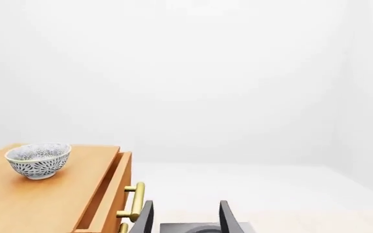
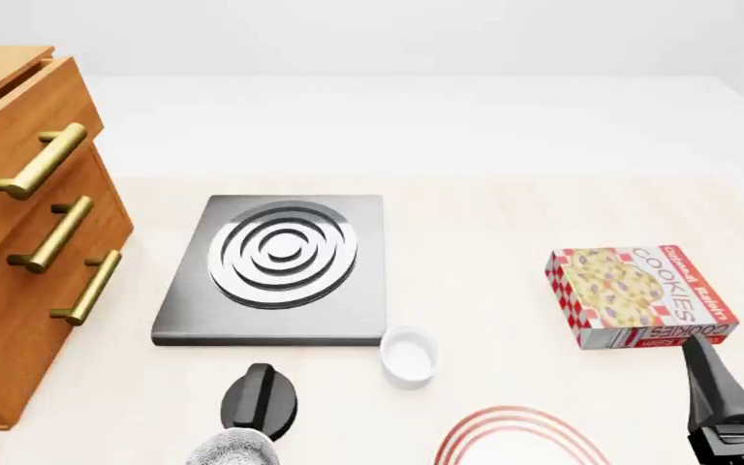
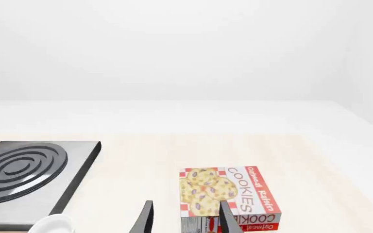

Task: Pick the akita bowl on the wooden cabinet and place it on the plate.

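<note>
Step in hand: approach; nothing is grasped yet.
Bowl: the akita bowl (image 1: 38, 160) stands upright on top of the wooden cabinet (image 1: 50, 199), near its back.
Left gripper (image 1: 185, 216): fingers spread, empty, well short of the bowl.
Right gripper (image 3: 185, 217): fingers spread, empty, short of the cookie box (image 3: 228, 196).
Next move: probably lift the left gripper over the cabinet top and straddle the bowl's rim.
Plate (image 2: 521, 441): at the near desk edge, beside the ramekin (image 2: 409, 354).
Surface: pale wood desk (image 2: 502, 223); stove (image 2: 275, 266) in the middle.
Room: plain white walls.

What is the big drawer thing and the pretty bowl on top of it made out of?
The wooden cabinet looks like smooth orange-brown wood with faint grain lines. Its handles shine gold, like brass or another polished metal. The akita bowl looks like glazed ceramic, white with a fine grey-black pattern, though a render can't settle that for sure.
</note>
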Controlling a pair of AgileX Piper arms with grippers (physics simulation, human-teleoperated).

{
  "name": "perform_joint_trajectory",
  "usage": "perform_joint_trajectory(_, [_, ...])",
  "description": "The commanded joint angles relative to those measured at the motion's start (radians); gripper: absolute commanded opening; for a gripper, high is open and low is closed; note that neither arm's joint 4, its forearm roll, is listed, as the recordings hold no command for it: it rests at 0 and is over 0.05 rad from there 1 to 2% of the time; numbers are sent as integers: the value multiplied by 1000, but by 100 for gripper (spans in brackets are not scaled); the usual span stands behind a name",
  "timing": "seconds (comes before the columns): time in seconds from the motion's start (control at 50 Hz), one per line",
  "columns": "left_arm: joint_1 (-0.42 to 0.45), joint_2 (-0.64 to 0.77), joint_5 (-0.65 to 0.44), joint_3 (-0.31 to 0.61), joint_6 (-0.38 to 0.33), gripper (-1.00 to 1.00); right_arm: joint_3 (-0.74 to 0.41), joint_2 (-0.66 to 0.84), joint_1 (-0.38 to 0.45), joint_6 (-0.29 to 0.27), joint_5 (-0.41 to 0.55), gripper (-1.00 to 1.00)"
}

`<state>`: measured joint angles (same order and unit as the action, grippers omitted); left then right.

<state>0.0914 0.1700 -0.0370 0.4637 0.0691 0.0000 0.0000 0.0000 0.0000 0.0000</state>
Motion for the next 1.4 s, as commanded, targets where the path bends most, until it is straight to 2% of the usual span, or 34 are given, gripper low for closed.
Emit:
perform_joint_trajectory(0.02, [-44,93,-6,110,28,100,0,0,0,0,0,100])
perform_joint_trajectory(0.18, [-97,176,-54,185,34,100,0,0,0,0,0,100])
perform_joint_trajectory(0.24, [-119,237,-87,230,58,100,0,0,0,0,0,100])
perform_joint_trajectory(0.44, [-152,345,-156,383,44,100,0,0,0,0,0,100])
perform_joint_trajectory(0.7, [-244,472,-211,539,92,100,0,0,0,0,0,100])
perform_joint_trajectory(0.88, [-320,540,-254,623,138,100,0,0,0,0,0,100])
perform_joint_trajectory(1.16, [-369,570,-317,702,143,100,0,0,0,0,0,100])
perform_joint_trajectory(1.4, [-443,626,-382,769,208,100,0,0,0,0,0,100])
